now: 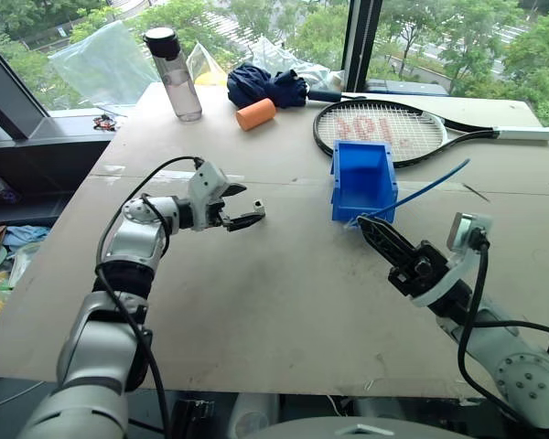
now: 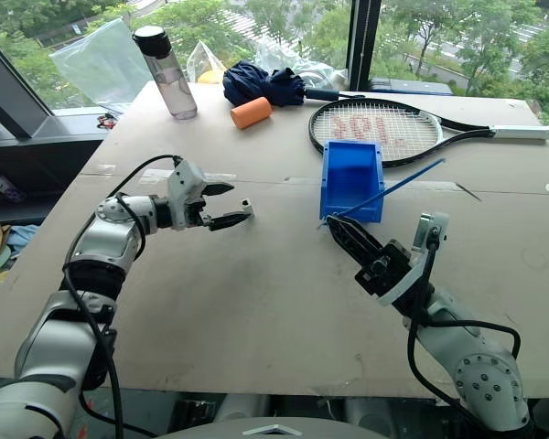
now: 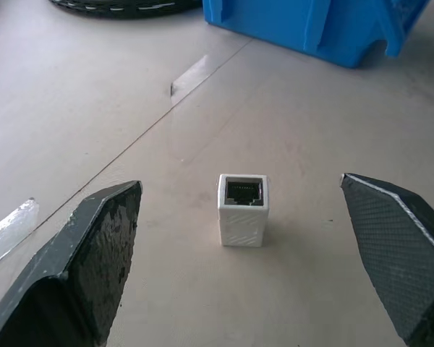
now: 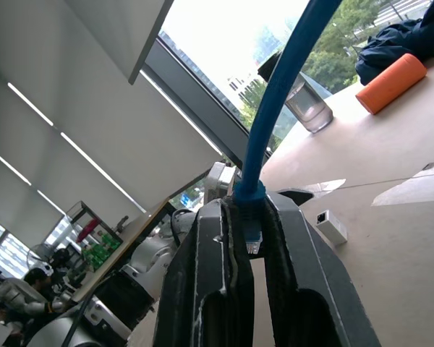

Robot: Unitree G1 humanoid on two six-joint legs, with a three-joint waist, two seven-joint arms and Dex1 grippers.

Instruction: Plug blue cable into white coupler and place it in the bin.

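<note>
While the tiny white boxy plastic coupler point(image 3: 241, 210) lies on the pale grey tabletop point(image 1: 284, 302) with its dark socket facing up and outward, the left claw point(image 1: 247, 207) hovers around it with both black fingers spread wide, one on each side and neither touching. Further right stands the small bright-blue open-topped plastic bin point(image 1: 362, 179), just in front of a black-framed tennis racket point(image 1: 384, 130), and nothing lies inside it that I can see. Rightmost, the right claw point(image 1: 371, 229) is pressed together on the thin bright-blue cable point(image 1: 427, 189), pinching it just behind the small clear plug point(image 4: 252, 242), which pokes out between the fingers; the cord's loose length sweeps up and away over the bin's corner.

By my reading the step in hand is picking up the coupler, with plugging and binning not yet done. The next move calls for the left claw to close squarely on the block's sides, leaving the socket end free, then turn that opening toward the plug so the right arm can push it straight in.
</note>
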